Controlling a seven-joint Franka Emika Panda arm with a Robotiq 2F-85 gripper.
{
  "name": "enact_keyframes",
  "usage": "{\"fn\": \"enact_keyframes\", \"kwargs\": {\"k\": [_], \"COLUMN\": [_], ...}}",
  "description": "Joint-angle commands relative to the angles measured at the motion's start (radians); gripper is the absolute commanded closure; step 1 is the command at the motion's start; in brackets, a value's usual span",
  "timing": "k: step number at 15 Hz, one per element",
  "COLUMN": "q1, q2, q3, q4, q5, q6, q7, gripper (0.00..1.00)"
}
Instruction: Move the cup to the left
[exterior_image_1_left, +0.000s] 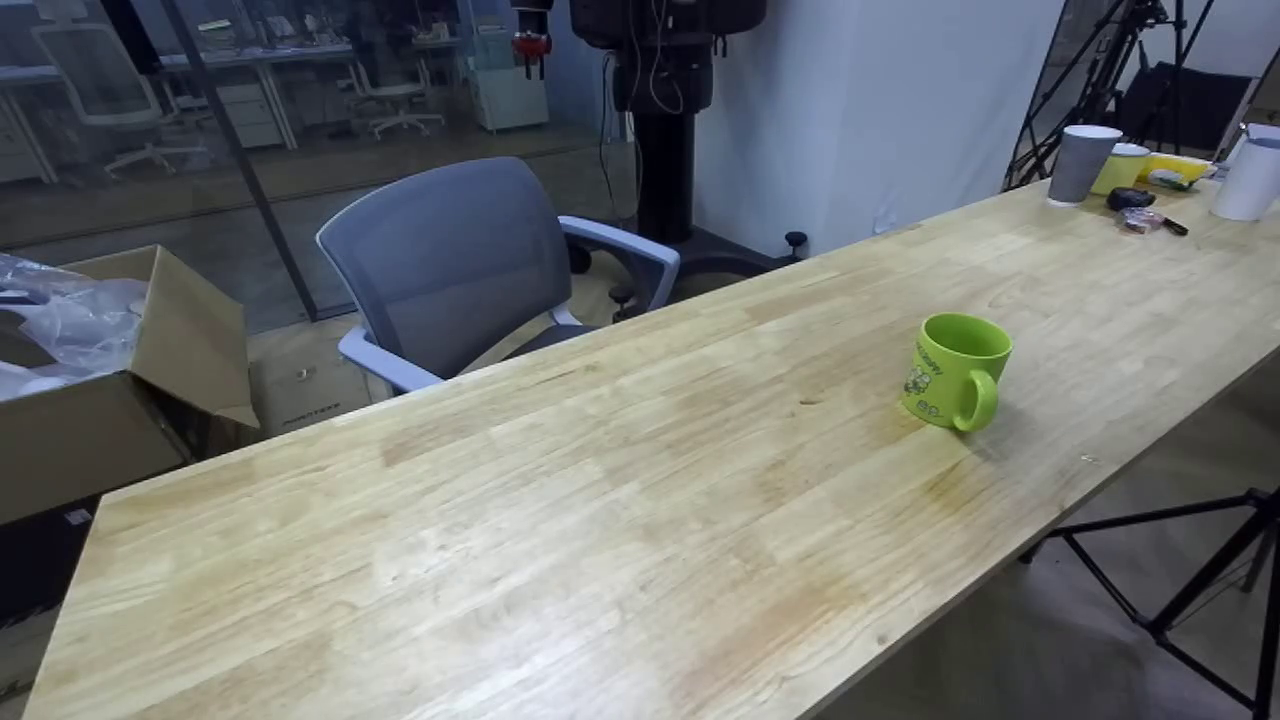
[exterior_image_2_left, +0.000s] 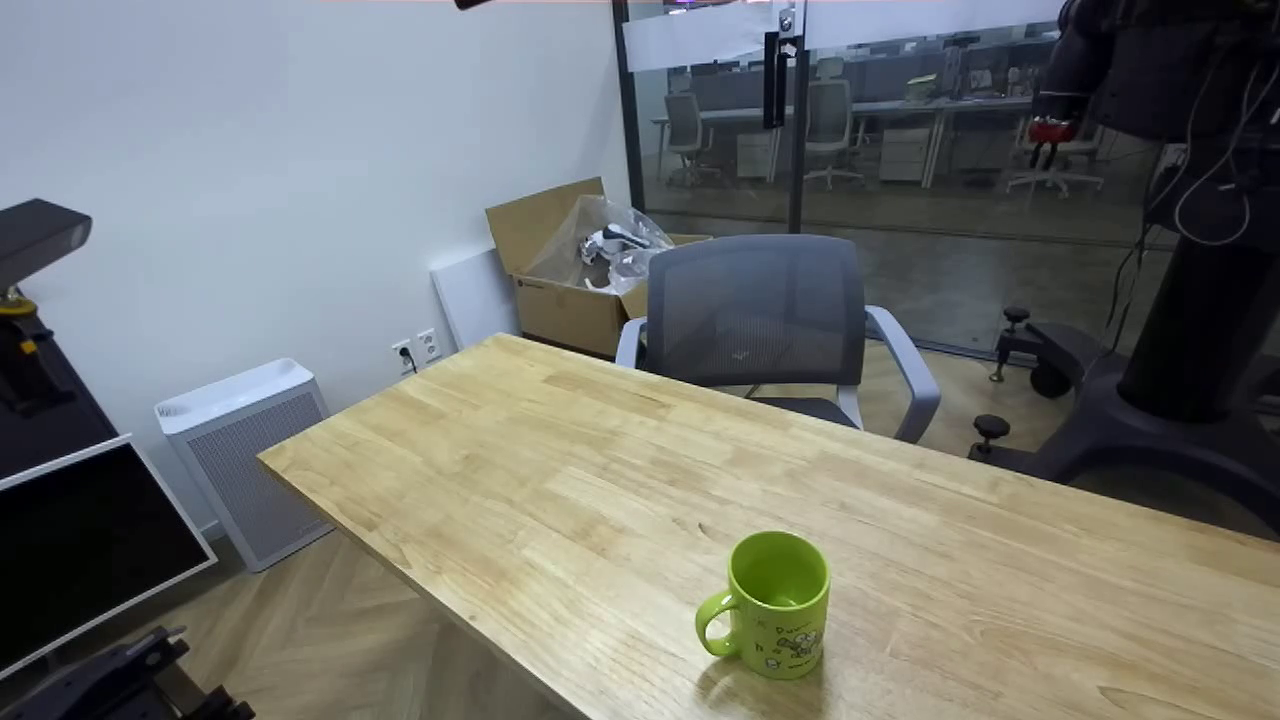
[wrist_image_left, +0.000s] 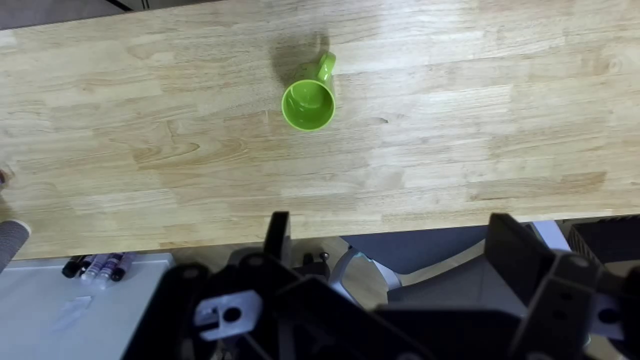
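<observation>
The lime-green cup (exterior_image_1_left: 945, 375) stands upright on the wooden table (exterior_image_1_left: 560, 520), near the edge away from the chair. It also shows in an exterior view (exterior_image_2_left: 775, 640) with its handle towards the table's near edge. In the wrist view the cup (wrist_image_left: 308, 106) is at the upper middle, seen into its empty inside, with the handle pointing up and right. My gripper (wrist_image_left: 390, 220) is open and empty, its black fingers wide apart over the table edge and chair, well away from the cup. The gripper hangs high, its fingers out of sight in both exterior views (exterior_image_1_left: 534, 68) (exterior_image_2_left: 1043, 155).
A grey mesh chair (exterior_image_1_left: 450, 260) stands against the table's robot side. A grey tumbler (exterior_image_1_left: 1082, 165), a yellow-green cup (exterior_image_1_left: 1120, 170), a yellow bowl (exterior_image_1_left: 1172, 168) and a white container (exterior_image_1_left: 1248, 180) stand at one table end. A cardboard box (exterior_image_2_left: 570, 310) is beyond the other end.
</observation>
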Motion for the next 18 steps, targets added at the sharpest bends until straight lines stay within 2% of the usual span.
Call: {"fn": "enact_keyframes", "kwargs": {"k": [1,9,18], "q1": [0.008,0.006,0.004], "q2": [0.000,0.013,0.057], "q3": [-0.006,-0.022,-0.115], "q4": [0.002,0.002,-0.033], "q5": [-0.005,0.004,0.055], "q6": [-0.002,-0.001,0.090], "q7": [0.004,-0.002,-0.082], "gripper": [0.00,0.00,0.00]}}
